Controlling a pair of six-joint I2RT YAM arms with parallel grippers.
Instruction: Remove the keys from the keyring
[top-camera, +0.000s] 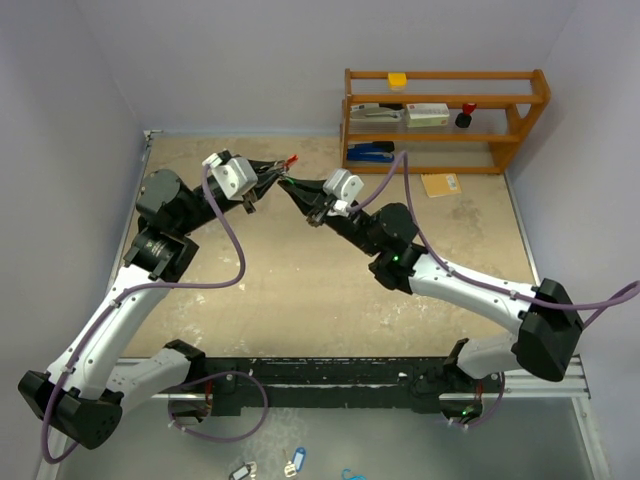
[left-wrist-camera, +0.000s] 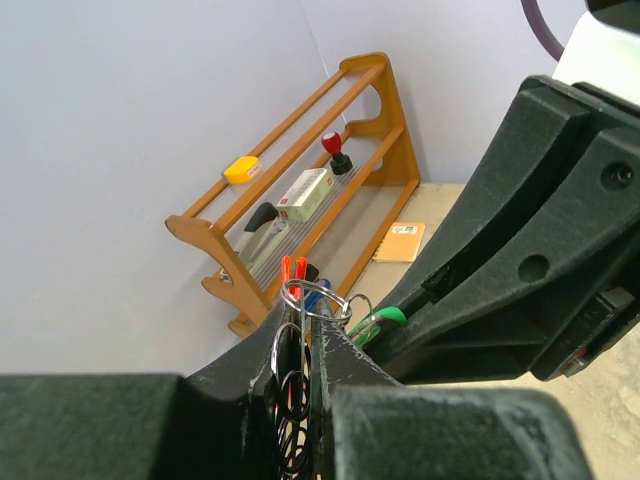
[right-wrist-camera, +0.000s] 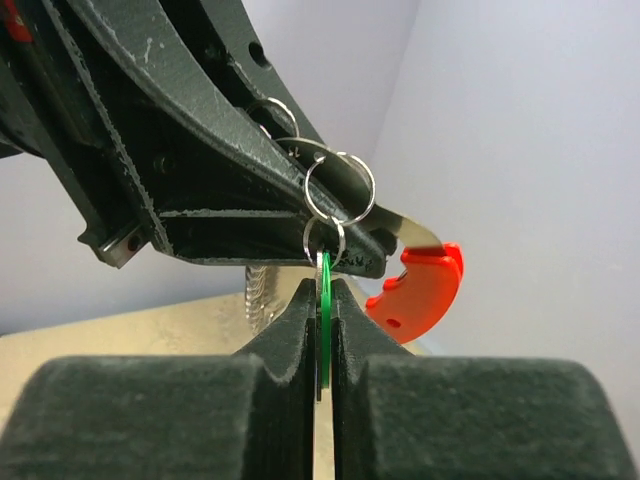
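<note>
Keyring (right-wrist-camera: 420, 290) is up in mid-air over the back of the desk (top-camera: 300, 290), near the wooden rack (top-camera: 445, 120). My left gripper (left-wrist-camera: 303, 335) is pressed together on it, the red crescent sticking out past the fingertips and the silver rings (right-wrist-camera: 338, 185) bunched at them. My right gripper (right-wrist-camera: 322, 310) is pinching the green key (right-wrist-camera: 324, 272) edge-on between its pads, the tag hooked to the lowest ring. Both gripper tips nearly touch, well above the desk surface.
</note>
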